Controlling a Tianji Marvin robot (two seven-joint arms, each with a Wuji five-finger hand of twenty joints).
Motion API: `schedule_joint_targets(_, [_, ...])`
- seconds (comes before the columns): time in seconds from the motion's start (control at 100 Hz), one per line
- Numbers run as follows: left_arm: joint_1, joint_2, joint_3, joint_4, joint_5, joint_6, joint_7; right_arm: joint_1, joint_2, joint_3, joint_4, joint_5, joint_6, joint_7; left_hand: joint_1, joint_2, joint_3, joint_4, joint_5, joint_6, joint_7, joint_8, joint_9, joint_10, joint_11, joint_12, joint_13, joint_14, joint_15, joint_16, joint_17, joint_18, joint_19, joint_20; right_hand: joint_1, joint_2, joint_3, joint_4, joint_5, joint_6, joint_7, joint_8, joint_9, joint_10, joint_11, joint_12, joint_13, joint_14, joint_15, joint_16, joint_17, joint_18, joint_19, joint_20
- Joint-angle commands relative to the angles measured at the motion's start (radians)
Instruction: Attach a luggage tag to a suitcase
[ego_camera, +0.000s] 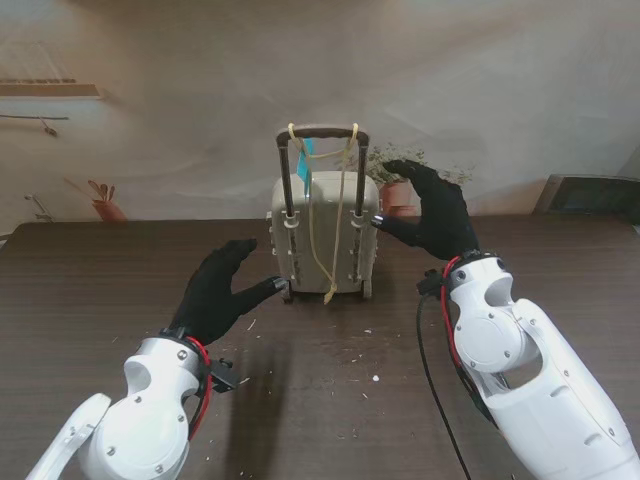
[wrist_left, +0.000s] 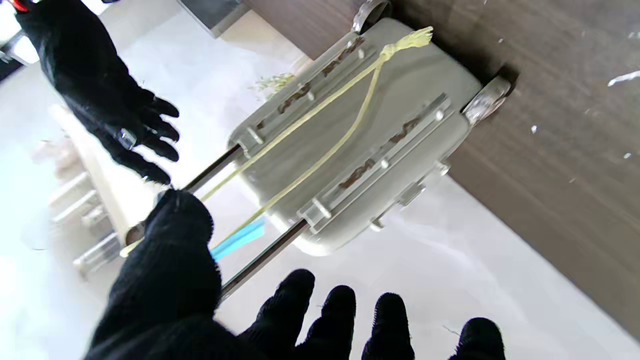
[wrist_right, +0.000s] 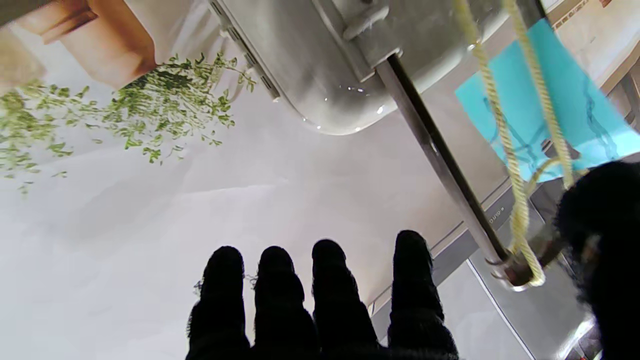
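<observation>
Upright between both spread, empty hands, left hand (ego_camera: 218, 290) and right hand (ego_camera: 432, 212): hard-shell beige suitcase (ego_camera: 322, 240), twisted yellow cord (ego_camera: 318, 235) looped over the raised handle (ego_camera: 322, 131), flat turquoise luggage tag (ego_camera: 304, 162) dangling.

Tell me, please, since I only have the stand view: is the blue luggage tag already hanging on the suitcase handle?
Observer: Yes; the right wrist view shows the blue tag hanging behind the yellow cord looped on the handle.
Operator: Is the right hand gripping the handle?
Observer: Its four fingers are spread, holding nothing; the thumb sits by the handle corner.
Operator: And the left hand?
Observer: The left hand is open, apart from the suitcase.
</observation>
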Motion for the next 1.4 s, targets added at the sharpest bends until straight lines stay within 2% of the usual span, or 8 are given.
schedule_joint_targets(0.0, [0.036,0.022,-0.029,-0.032,-0.005,-0.008,-0.021,-0.057,0.021,0.015,-0.032,-0.010,0.000,0.020,-0.030,-0.024,-0.001,0.014,0.030,-0.062,0.014,0.010,0.027,-0.026,-0.017,-0.038,0.032,-0.037,0.007,-0.068,-0.001,-0.010,-0.016,-0.036,-0.024,-0.024,-0.022,-0.014,0.033,0.016,-0.006,-0.019,0.032,0.025,-0.034,-0.010,0.023,0.009,-0.012,-0.005,0.010,-0.010,0.011,-0.014])
schedule_joint_targets(0.29, [0.140,0.058,-0.219,0.014,-0.056,-0.379,-0.176,-0.257,0.041,0.085,-0.191,-0.079,-0.011,0.068,-0.043,-0.003,0.002,0.006,0.073,-0.125,0.053,-0.003,0.110,-0.055,-0.019,-0.097,0.059,-0.102,0.015,-0.270,0.002,-0.037,-0.044,-0.137,0.004,-0.013,-0.061,-0.012,0.143,0.033,-0.040,-0.010,0.124,0.043,-0.031,0.006,0.089,0.023,-0.007,-0.002,0.055,0.005,0.030,-0.023])
schedule_joint_targets(0.4, [0.138,0.067,-0.243,0.070,-0.095,-0.465,-0.213,-0.315,0.044,0.087,-0.223,-0.104,-0.015,0.067,-0.048,0.015,-0.004,0.002,0.061,-0.148,0.054,-0.006,0.098,-0.071,-0.024,-0.112,0.054,-0.135,-0.023,-0.321,-0.003,-0.046,-0.064,-0.172,0.015,-0.012,-0.064,-0.010,0.181,0.043,-0.031,-0.001,0.144,0.044,-0.026,0.009,0.106,0.022,-0.001,0.001,0.071,0.008,0.036,-0.023])
schedule_joint_targets(0.44, [0.139,0.067,-0.243,0.081,-0.102,-0.471,-0.213,-0.335,0.046,0.086,-0.230,-0.124,-0.018,0.064,-0.051,0.021,-0.009,0.001,0.058,-0.151,0.057,-0.006,0.098,-0.073,-0.021,-0.116,0.052,-0.140,-0.034,-0.333,0.004,-0.045,-0.080,-0.205,0.017,-0.009,-0.067,-0.010,0.191,0.043,-0.030,0.001,0.156,0.045,-0.023,0.011,0.116,0.025,0.003,0.002,0.080,0.011,0.040,-0.022])
schedule_joint_targets(0.57, [0.152,0.066,-0.249,0.113,-0.087,-0.506,-0.202,-0.392,0.049,0.082,-0.238,-0.178,-0.029,0.038,-0.065,0.034,-0.016,0.000,0.056,-0.161,0.059,-0.006,0.094,-0.082,-0.021,-0.119,0.051,-0.151,-0.036,-0.333,0.003,-0.043,-0.082,-0.215,0.042,0.025,-0.122,0.003,0.237,0.043,-0.033,0.016,0.197,0.042,-0.021,0.018,0.144,0.024,0.014,0.004,0.096,0.014,0.042,-0.023])
schedule_joint_targets(0.77, [0.191,0.054,-0.240,0.147,-0.043,-0.549,-0.117,-0.459,0.047,0.068,-0.232,-0.199,-0.022,-0.006,-0.069,0.039,-0.017,0.003,0.063,-0.164,0.066,-0.004,0.101,-0.080,-0.010,-0.119,0.055,-0.145,-0.024,-0.325,0.003,-0.034,-0.083,-0.229,0.084,0.088,-0.324,0.045,0.278,0.036,-0.039,0.035,0.225,0.040,-0.019,0.023,0.161,0.024,0.020,0.005,0.109,0.012,0.041,-0.024])
schedule_joint_targets(0.95, [0.223,0.042,-0.217,0.159,0.017,-0.550,-0.030,-0.481,0.040,0.049,-0.197,-0.191,-0.017,-0.053,-0.067,0.042,-0.016,0.006,0.072,-0.165,0.072,-0.002,0.108,-0.077,0.002,-0.118,0.059,-0.137,-0.010,-0.317,0.003,-0.027,-0.080,-0.234,0.086,0.088,-0.326,0.074,0.295,0.032,-0.036,0.039,0.238,0.039,-0.016,0.024,0.169,0.021,0.022,0.005,0.116,0.010,0.042,-0.024])
schedule_joint_targets(1.39, [0.200,0.050,-0.170,0.185,0.001,-0.485,-0.074,-0.485,0.034,0.038,-0.173,-0.171,-0.013,-0.079,-0.061,0.047,-0.014,0.010,0.069,-0.167,0.075,-0.001,0.088,-0.078,0.015,-0.120,0.054,-0.134,-0.010,-0.317,0.000,-0.019,-0.079,-0.244,0.106,0.102,-0.302,0.073,0.306,0.021,-0.036,0.043,0.237,0.035,-0.017,0.024,0.166,0.019,0.020,0.004,0.111,0.004,0.033,-0.028])
